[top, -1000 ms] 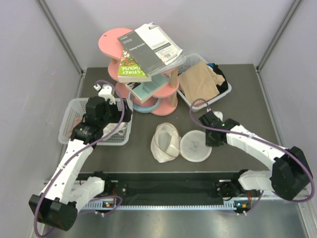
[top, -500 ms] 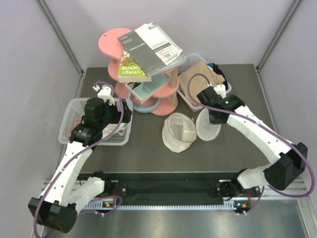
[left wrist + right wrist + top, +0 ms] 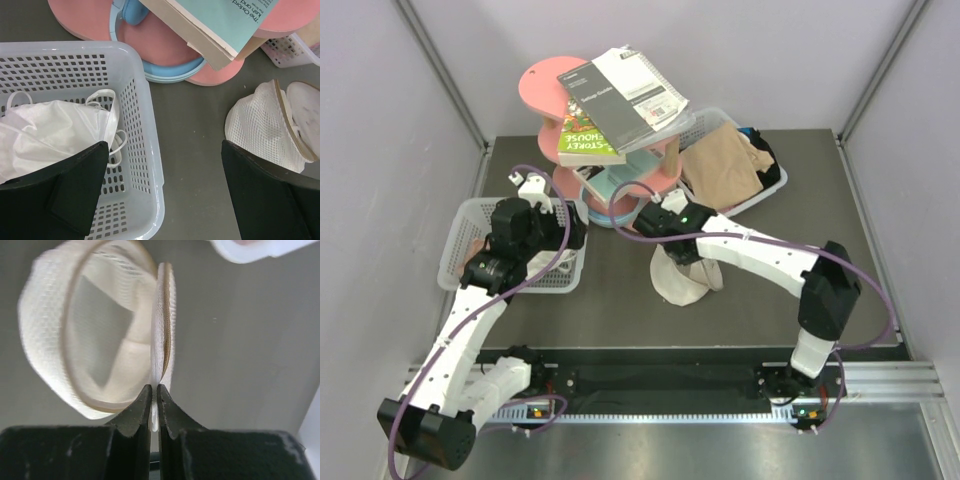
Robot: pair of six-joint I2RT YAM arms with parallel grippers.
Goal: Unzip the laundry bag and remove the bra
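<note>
Clad in white shells along the links of the left arm point(image 3: 470, 320) and right arm point(image 3: 760, 255), with bulky black housings at the joints. Looped on each side with a thin purple cable point(image 3: 533, 164). Lit by a tiny green lamp point(image 3: 685, 212) near the right wrist. Tipped in matte black: broad wedge fingers point(image 3: 65, 190) on the left tool point(image 3: 164, 145), slim tapered ones on the right tool point(image 3: 154, 387).

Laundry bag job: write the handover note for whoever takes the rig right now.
Grippers: the right gripper is shut on the flap rim of the laundry bag, mid-table. The left gripper is open above the white basket, holding nothing.
Things: the bra lies in that basket.
Done: bag unzipped, bra out.
Left: release the bag and pull both arms back.
</note>
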